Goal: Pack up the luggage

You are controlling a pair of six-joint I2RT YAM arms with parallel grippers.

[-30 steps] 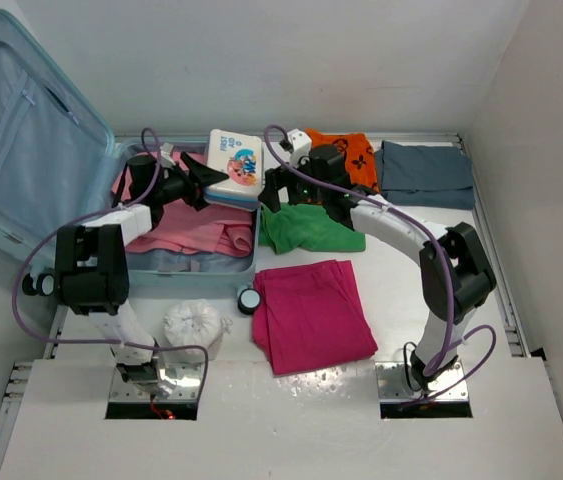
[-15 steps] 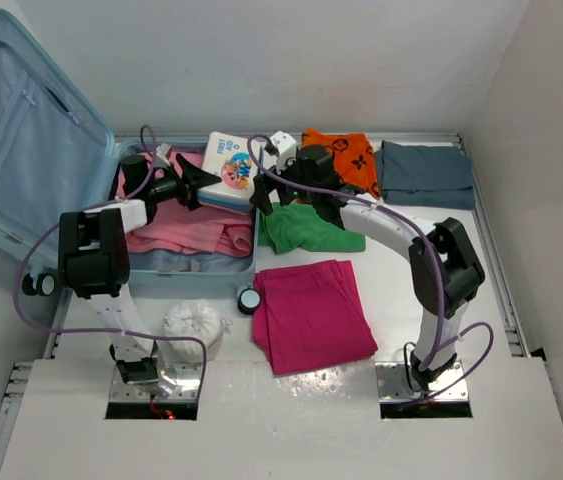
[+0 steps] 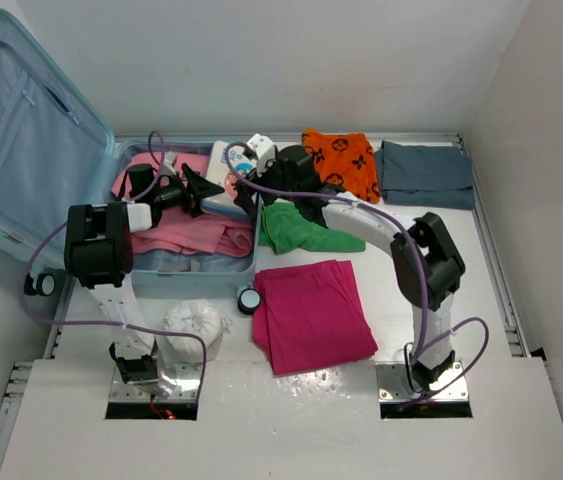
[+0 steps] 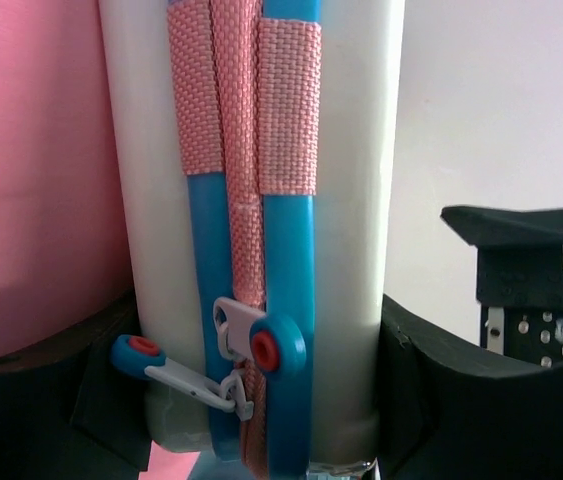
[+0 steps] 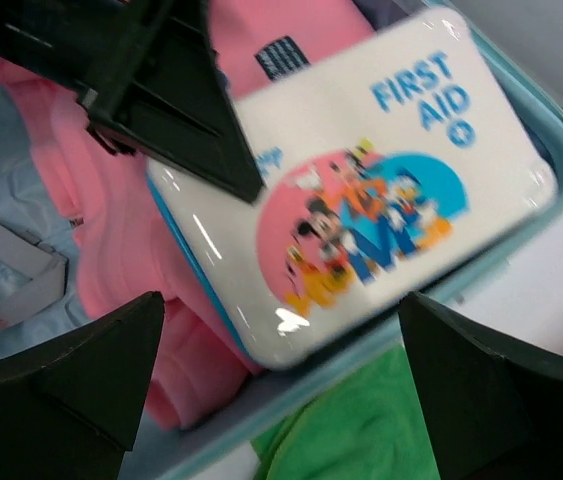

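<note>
The luggage (image 3: 21, 150) lies open at the left with its lid raised. Pink clothes (image 3: 186, 225) lie in its base. My left gripper (image 3: 196, 188) is shut on a white first aid box (image 3: 220, 178) and holds it over the base's far right corner. In the left wrist view the box (image 4: 261, 200), with blue zip and pink strap, fills the gap between my fingers (image 4: 441, 400). My right gripper (image 5: 281, 370) is open just above the box (image 5: 381, 200) and the luggage rim (image 5: 481, 275), touching nothing. It also shows in the top view (image 3: 246, 195).
A green cloth (image 3: 296, 230) lies right of the luggage, a magenta cloth (image 3: 313, 312) nearer me. An orange cloth (image 3: 341, 160) and a grey-blue cloth (image 3: 426, 172) lie at the back. A white bundle (image 3: 191, 325) and a small round black item (image 3: 249, 298) sit in front of the luggage.
The left gripper has lowered the first aid box towards the luggage base. The right gripper has moved to the left, still open.
</note>
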